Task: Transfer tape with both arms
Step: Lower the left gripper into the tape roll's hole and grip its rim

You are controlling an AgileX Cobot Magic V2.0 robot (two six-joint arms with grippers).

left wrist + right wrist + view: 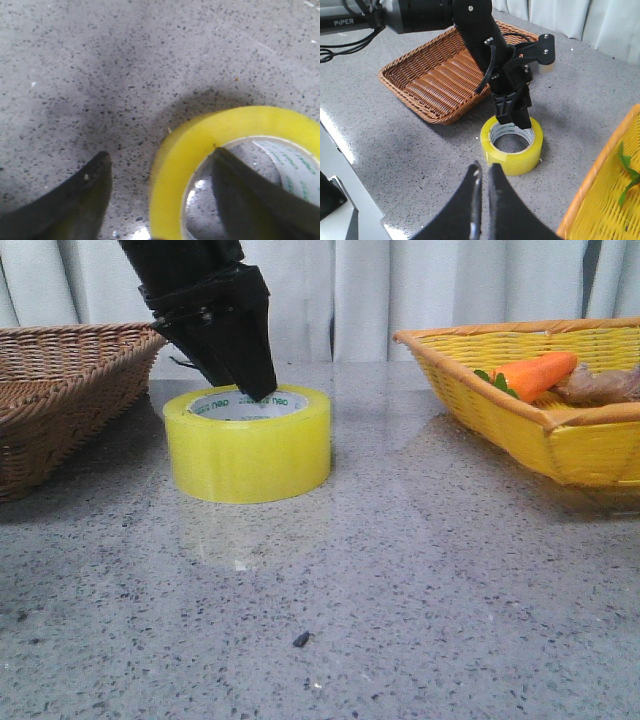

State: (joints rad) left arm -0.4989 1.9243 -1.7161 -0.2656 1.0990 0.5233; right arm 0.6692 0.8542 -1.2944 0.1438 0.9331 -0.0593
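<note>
The tape (250,455), a wide yellow roll with a white core printed in green, lies flat on the grey table left of centre. My left gripper (245,385) comes down onto it from above. In the left wrist view this gripper (160,152) is open and straddles the roll's wall (172,175), one finger (85,200) outside and the other (250,200) inside the core. The right wrist view shows the tape (512,157) and the left gripper (512,117) from above. My right gripper (484,167) is shut and empty, held above the table short of the roll.
A brown wicker basket (60,390) stands at the left, close to the tape; it also shows in the right wrist view (440,80). A yellow basket (560,440) at the right holds an orange carrot (540,372) and a brownish item (600,385). A small dark speck (301,639) lies on the table.
</note>
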